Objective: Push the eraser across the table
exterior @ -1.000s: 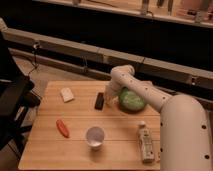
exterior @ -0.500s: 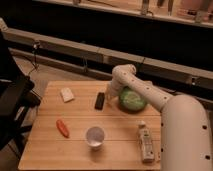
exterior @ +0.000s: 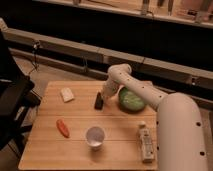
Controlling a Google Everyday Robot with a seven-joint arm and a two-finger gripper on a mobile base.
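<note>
Find the eraser (exterior: 99, 102) toward the far edge of the surface (exterior: 75, 147), gripper (exterior: 104, 94) just beside its far end, opening impossible to tell. Likely light, stiff, prone to pivot; push low, mid-side.

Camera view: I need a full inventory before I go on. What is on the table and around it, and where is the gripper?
table: one, light wood, centre of view
eraser: one, black, table's far middle
whitish wedge: one, off-white, far left of table
orange-red piece: one, left side, nearer the camera
cup: one, pale, near middle
green bowl: one, far right, right of eraser
remote-like object: one, grey-white, near right
chair: one, black, left of table
arm: one, white, reaching in from the right
gripper: one, white, at the eraser's far right end; contact unclear
</note>
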